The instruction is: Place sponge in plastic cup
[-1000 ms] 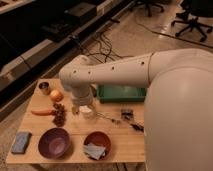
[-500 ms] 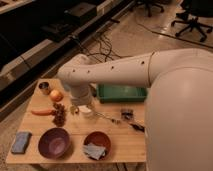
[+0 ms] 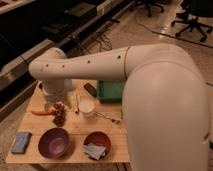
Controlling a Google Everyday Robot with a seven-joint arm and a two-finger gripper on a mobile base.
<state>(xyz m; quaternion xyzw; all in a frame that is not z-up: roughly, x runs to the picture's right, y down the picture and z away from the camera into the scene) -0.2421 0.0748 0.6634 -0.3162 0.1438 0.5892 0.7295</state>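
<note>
The sponge (image 3: pixel 21 142) is a blue-grey block lying flat at the front left corner of the wooden table (image 3: pixel 75 127). The white plastic cup (image 3: pixel 86 107) stands upright near the table's middle. My gripper (image 3: pixel 53 101) hangs under the white wrist at the back left of the table, above the grapes and well behind the sponge, to the left of the cup. The wrist hides most of it.
A purple bowl (image 3: pixel 54 142) and a brown bowl (image 3: pixel 96 142) holding a grey packet stand at the front. Grapes (image 3: pixel 60 118) and a red chili (image 3: pixel 42 112) lie at the left. A green tray (image 3: pixel 111 91), a black object (image 3: pixel 90 89) and a utensil (image 3: pixel 107 117) lie behind and right of the cup.
My arm's wrist has swung left, away from the cup, and now covers the orange at the back left. The cup now shows fully. The objects have not moved.
</note>
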